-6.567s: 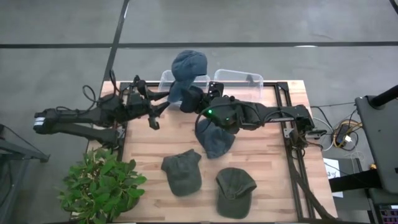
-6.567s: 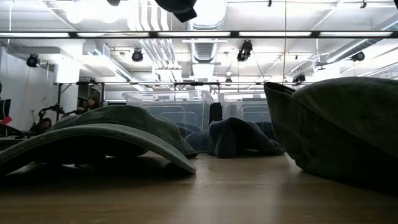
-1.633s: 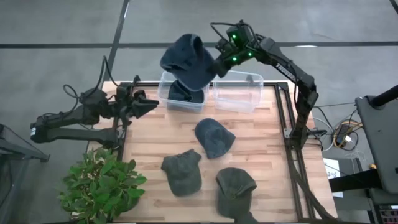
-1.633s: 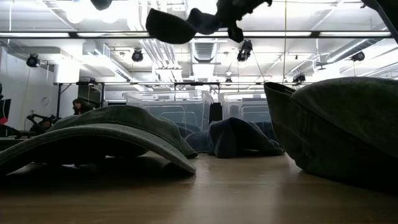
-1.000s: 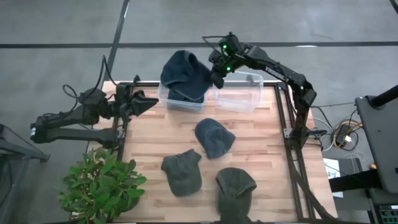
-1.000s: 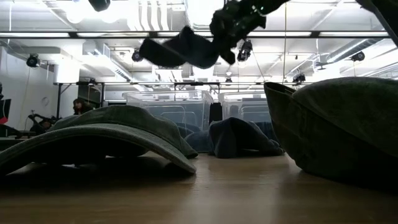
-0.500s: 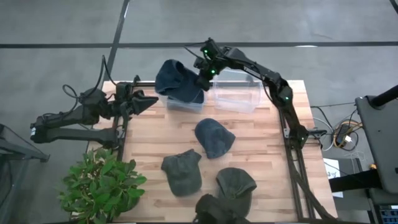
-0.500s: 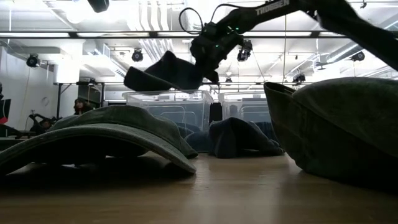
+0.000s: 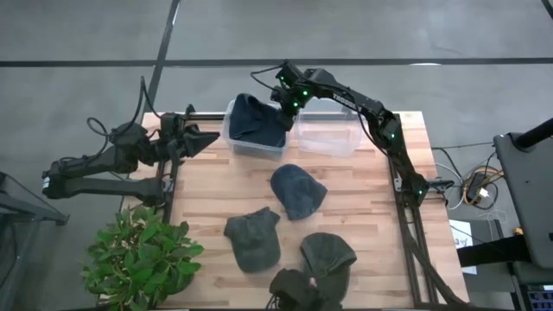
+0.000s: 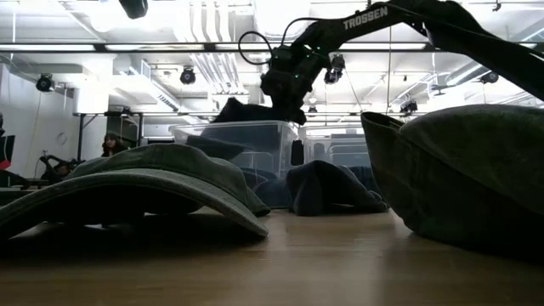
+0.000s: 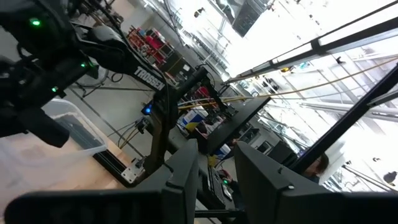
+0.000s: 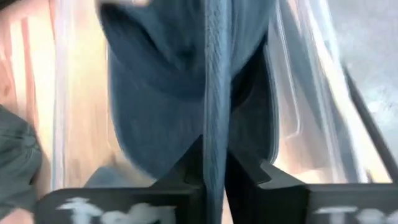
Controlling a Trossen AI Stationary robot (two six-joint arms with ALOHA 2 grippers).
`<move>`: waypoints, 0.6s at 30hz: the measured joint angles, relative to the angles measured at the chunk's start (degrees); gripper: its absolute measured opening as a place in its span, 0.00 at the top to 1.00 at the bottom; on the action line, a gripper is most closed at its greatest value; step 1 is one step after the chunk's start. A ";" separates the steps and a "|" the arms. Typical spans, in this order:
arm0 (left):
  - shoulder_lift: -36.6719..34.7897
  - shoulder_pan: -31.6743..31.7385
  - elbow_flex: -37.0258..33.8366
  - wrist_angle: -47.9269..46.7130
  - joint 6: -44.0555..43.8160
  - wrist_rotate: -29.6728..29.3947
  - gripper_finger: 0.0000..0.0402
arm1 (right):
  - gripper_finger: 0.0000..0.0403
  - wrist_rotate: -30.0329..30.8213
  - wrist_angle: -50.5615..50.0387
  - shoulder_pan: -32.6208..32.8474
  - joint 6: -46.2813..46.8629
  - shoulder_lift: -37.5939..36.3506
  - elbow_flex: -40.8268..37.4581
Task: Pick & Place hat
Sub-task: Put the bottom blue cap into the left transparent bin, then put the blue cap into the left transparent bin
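A dark blue hat (image 9: 257, 121) lies in the left clear bin (image 9: 232, 138) at the table's far edge; in the low view the hat (image 10: 240, 110) crowns above the bin's rim (image 10: 229, 129). My right gripper (image 9: 286, 105) is at the bin's right side, shut on this hat, and also shows in the low view (image 10: 285, 93) and its own wrist view (image 12: 214, 158). My left gripper (image 9: 207, 138) waits near the far left corner, open, with nothing between its fingers (image 11: 216, 171). My right gripper pinches a raised fold of the blue hat's cloth (image 12: 215, 118) between its two fingers (image 12: 186, 168). It comes slanting down from the right of the bin. The hat's body spreads out below the fingers inside the bin.
A second clear bin (image 9: 330, 131) stands right of the first. On the wood lie another blue hat (image 9: 298, 192) and two green hats (image 9: 252, 238) (image 9: 327, 257). A potted plant (image 9: 143, 255) sits at the near left corner, and a dark shape (image 9: 298, 287) shows at the near edge.
My right gripper has moved down toward the left bin, still shut on the blue hat. The hat, which hung high above the bins, has come down into the left bin. A dark shape has come into view at the near edge.
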 joint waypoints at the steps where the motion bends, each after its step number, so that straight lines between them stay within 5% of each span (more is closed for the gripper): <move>1: 0.00 0.00 0.00 0.00 0.02 -0.35 0.75 | 0.88 0.00 0.16 0.06 -0.12 -0.05 0.22; 11: 0.00 0.00 0.00 0.00 0.04 -0.82 0.75 | 0.51 -0.26 0.01 0.69 1.20 -1.15 3.89; 18: 0.00 0.00 0.00 -0.05 0.48 -0.80 0.75 | 0.44 -0.46 2.27 2.52 3.76 -8.88 3.74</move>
